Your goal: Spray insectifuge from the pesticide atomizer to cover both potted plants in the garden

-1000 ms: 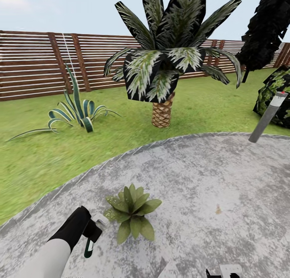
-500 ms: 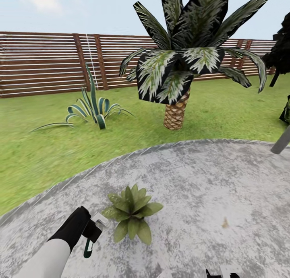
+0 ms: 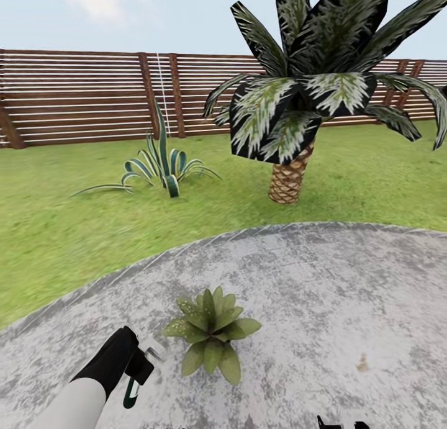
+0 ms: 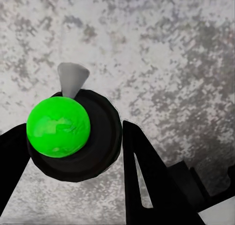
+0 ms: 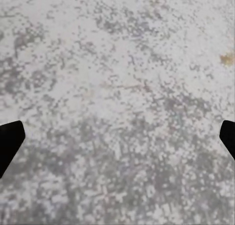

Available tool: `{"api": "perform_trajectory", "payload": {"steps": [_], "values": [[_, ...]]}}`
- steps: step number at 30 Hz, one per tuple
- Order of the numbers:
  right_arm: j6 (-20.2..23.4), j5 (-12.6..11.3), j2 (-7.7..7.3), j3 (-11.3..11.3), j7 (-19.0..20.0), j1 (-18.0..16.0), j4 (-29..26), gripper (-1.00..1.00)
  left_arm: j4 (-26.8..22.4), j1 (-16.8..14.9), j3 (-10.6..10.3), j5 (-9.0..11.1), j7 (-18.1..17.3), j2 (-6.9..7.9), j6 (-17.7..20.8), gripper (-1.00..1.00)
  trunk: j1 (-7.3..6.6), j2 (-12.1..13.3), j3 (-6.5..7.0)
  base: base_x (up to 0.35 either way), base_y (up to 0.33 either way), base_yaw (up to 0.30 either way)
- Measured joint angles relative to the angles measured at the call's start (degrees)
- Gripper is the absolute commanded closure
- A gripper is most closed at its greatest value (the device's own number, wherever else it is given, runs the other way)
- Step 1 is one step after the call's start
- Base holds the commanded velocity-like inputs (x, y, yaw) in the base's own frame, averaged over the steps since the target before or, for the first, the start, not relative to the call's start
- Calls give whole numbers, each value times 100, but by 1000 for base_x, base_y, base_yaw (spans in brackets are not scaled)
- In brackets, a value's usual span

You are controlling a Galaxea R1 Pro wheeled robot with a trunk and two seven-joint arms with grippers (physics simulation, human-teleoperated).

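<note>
Spraying step: left hand (image 3: 138,370) clenched on the pesticide atomizer (image 3: 133,388), held just beside the potted plant (image 3: 212,329) on the paved circle (image 3: 323,280); right hand (image 5: 117,137) spread, empty; next move judged: aim nozzle at leaves.

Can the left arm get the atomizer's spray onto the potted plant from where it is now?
Probably yes: the left gripper holds the pesticide atomizer just beside the potted plant, with only bare paving between them.

Mottled rough stone paving (image 3: 323,292), brown slatted wooden fence (image 3: 74,100), glossy green atomizer (image 4: 61,129).
</note>
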Motion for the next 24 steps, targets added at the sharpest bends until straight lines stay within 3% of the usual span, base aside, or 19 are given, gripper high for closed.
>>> {"api": "perform_trajectory", "payload": {"steps": [8, 15, 19, 24], "values": [[0, 0, 10, 2, 2, 0, 0, -100, -4, 0, -2, -5, 4, -11, -2, 100, 0, 0, 0, 0, 0, 273], [0, 0, 15, -4, 0, 1, -1, -100, -15, -1, -1, -11, 6, -14, -5, 100, 0, 0, 0, 0, -13, 30], [-2, 1, 15, -6, -2, 1, -1, -100, -11, -1, -3, -12, 6, -27, -11, 100, 0, 0, 0, 0, -216, 10], [-2, 1, 16, -4, -1, -1, 1, -100, -12, 1, -4, -10, 6, -29, -9, 100, 0, 0, 0, 0, -268, 213]]}}
